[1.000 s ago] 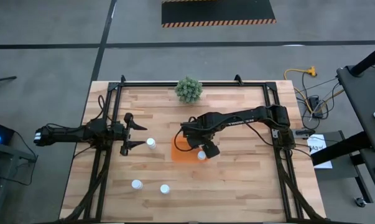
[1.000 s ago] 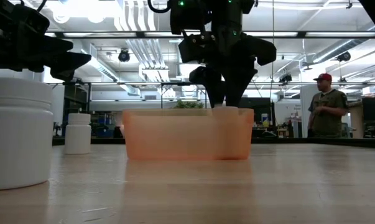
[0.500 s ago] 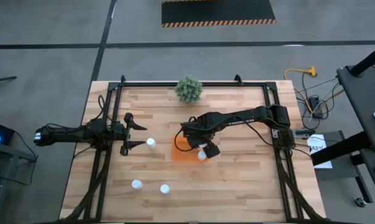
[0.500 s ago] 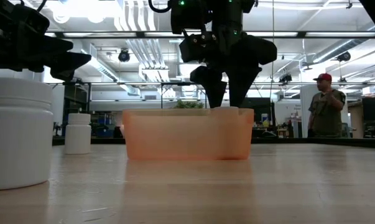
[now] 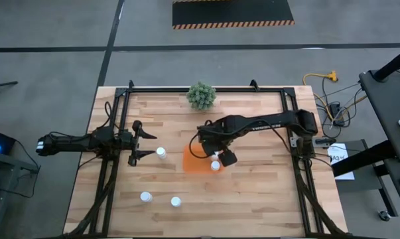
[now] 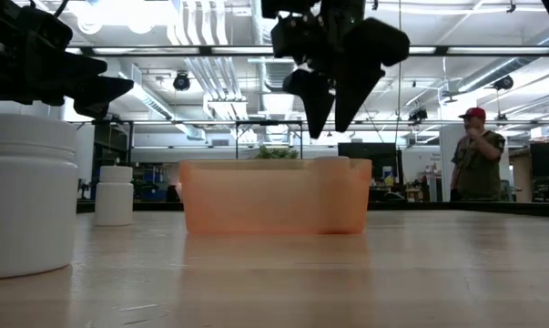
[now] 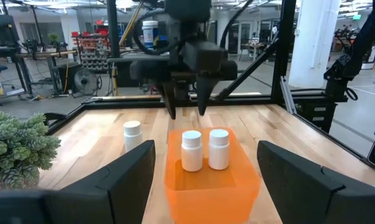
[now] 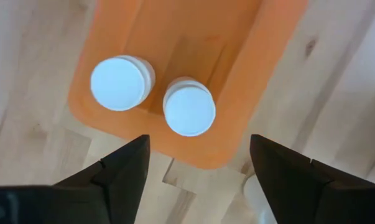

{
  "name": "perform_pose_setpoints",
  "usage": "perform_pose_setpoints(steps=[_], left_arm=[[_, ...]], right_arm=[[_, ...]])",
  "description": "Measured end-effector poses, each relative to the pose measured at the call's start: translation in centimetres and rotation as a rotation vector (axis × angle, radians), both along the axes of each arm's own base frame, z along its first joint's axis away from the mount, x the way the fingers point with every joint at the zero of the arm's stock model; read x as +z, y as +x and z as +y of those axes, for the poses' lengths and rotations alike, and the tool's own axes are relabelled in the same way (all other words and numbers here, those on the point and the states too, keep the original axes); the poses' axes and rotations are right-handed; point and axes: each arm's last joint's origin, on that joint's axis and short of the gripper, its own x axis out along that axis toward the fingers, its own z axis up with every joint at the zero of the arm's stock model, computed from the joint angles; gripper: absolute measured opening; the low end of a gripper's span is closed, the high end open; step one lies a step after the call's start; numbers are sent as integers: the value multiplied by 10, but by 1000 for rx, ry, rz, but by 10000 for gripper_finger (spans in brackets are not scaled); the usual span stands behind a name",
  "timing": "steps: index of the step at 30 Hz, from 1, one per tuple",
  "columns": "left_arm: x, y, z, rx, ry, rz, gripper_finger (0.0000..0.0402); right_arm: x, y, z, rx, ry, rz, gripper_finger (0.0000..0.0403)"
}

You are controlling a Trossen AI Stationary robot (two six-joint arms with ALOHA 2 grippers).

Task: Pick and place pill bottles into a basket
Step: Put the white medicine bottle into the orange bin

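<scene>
Two small white cylindrical pill bottles [image 8: 118, 83] [image 8: 188, 110] side by side in shallow orange rectangular tray [image 5: 194, 162] mid-surface; three more [image 5: 161, 153] [image 5: 145, 196] [image 5: 176, 201] left of it; green bushy plant [image 5: 201, 95] behind.

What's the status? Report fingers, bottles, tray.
Right gripper open above the tray, empty. Left gripper open, waiting at left. Two bottles standing in the tray. Nothing blocking.

**White bottles, orange tray, pale wood**

The pill bottles [image 8: 188, 110] are plain white, caps included. The basket [image 8: 249, 74] is bright, unpatterned orange. The table [image 5: 253, 192] shows pale striped wood planks. The plant [image 5: 201, 95] is dusty green. Both arms are black.
</scene>
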Motion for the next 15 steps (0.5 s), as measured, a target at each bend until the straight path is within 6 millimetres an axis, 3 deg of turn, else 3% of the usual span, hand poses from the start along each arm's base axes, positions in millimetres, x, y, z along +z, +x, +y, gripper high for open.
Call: perform_pose_setpoints(steps=[7, 15], left_arm=[[0, 0, 0, 0, 0, 1, 265], [0, 0, 0, 0, 0, 0, 265]], right_arm=[[15, -6, 0, -1, 1, -41, 260], [17, -14, -8, -27, -53, 13, 261]])
